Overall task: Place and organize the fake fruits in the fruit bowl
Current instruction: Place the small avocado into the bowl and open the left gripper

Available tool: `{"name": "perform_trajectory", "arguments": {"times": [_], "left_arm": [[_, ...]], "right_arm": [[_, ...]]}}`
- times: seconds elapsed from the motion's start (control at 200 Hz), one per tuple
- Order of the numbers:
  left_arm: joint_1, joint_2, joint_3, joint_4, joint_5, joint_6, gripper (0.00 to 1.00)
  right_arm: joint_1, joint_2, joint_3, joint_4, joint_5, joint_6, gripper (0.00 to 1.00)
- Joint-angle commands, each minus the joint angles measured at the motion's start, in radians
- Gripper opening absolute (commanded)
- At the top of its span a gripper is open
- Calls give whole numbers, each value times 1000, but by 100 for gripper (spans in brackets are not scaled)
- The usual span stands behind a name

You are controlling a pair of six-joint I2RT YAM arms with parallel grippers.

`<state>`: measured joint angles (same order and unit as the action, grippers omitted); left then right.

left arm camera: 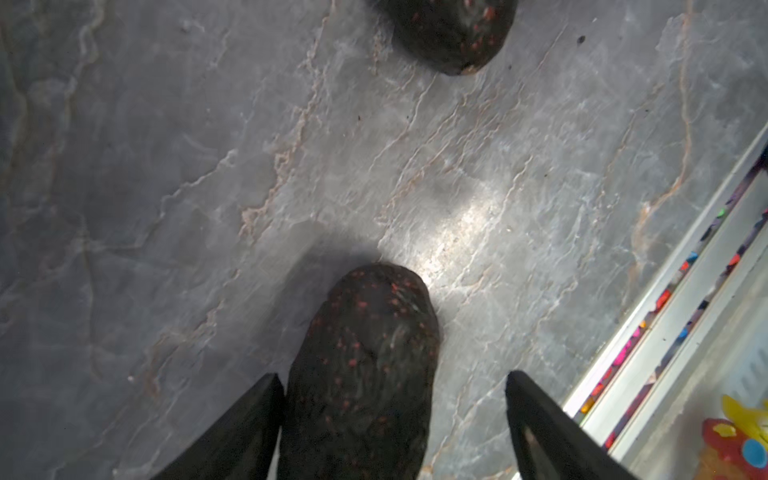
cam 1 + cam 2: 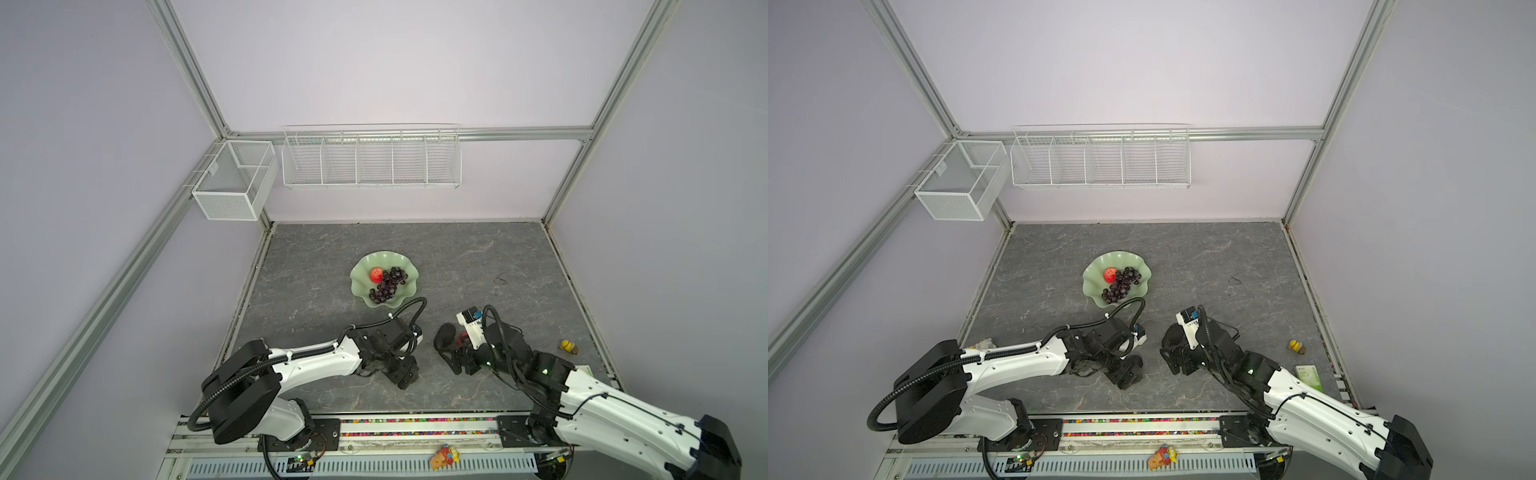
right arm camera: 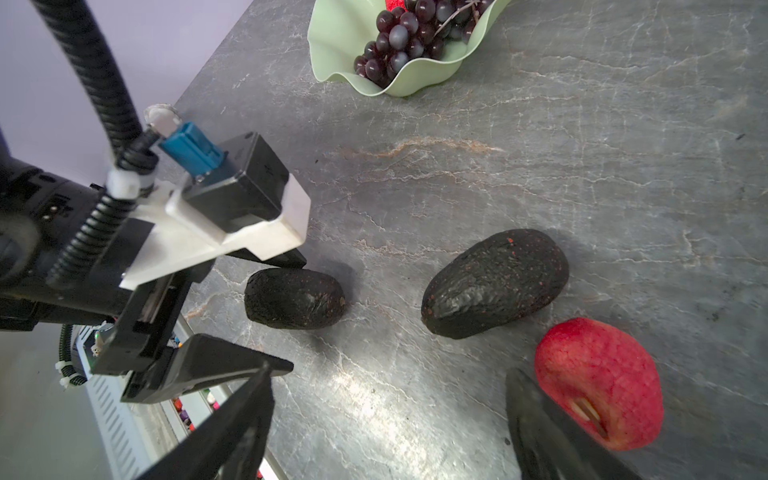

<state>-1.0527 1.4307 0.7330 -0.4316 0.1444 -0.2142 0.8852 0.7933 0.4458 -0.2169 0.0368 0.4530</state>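
Left gripper is low over the worktop, jaws open and straddling the first avocado. One finger sits right against the avocado's side. The other finger stands clear of it, with bare worktop showing between, so no grip. The avocado lies flat on the worktop.

Second avocado lies on its side just past the first, apart from it, near the front middle of the worktop. Loose apple lies just beside the second avocado; can't tell if they touch.

Right gripper has its jaws spread wide with nothing between them. The loose apple sits just beside one of its fingers, on the outer side, partly hidden by it. Contact there can't be told.

Fruit bowl stands mid-worktop, farther back than both grippers and well apart from the loose fruit. In it are the grapes and the bowl apple. The two touch, and the apple is on the left of the bunch in both top views.

So two fruits are in the bowl, and two avocados and one apple are out on the worktop.

A small yellow toy sits near the worktop's right edge, well apart from the fruits, with a green-and-white box close in front of it.
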Motion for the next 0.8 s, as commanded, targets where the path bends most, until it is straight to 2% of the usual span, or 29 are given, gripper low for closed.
{"name": "perform_trajectory", "arguments": {"times": [0.0, 0.075, 0.265, 0.43, 0.51, 0.57, 0.665, 0.795], "left_arm": [[-9, 20, 40, -18, -61, -12, 75], [-9, 31, 54, -26, -90, -13, 61], [-9, -32, 42, 41, -96, -7, 38], [-3, -159, 37, 88, -179, -45, 36], [36, -210, 64, 88, -204, -40, 36], [85, -241, 80, 99, -213, -40, 36], [177, -266, 90, 149, -291, -27, 38], [354, -179, 183, 131, -315, -44, 39]], "right_arm": [[3, -6, 4, 8, 1, 2, 88], [3, -14, 2, 8, 6, 2, 88], [3, -6, 5, 40, -25, -26, 88], [4, 14, -1, 149, -130, -76, 88], [4, 43, 9, 185, -150, -97, 88], [4, 83, 32, 202, -166, -116, 88], [5, 170, 84, 226, -203, -142, 88], [9, 302, 168, 293, -265, -154, 88]]}}
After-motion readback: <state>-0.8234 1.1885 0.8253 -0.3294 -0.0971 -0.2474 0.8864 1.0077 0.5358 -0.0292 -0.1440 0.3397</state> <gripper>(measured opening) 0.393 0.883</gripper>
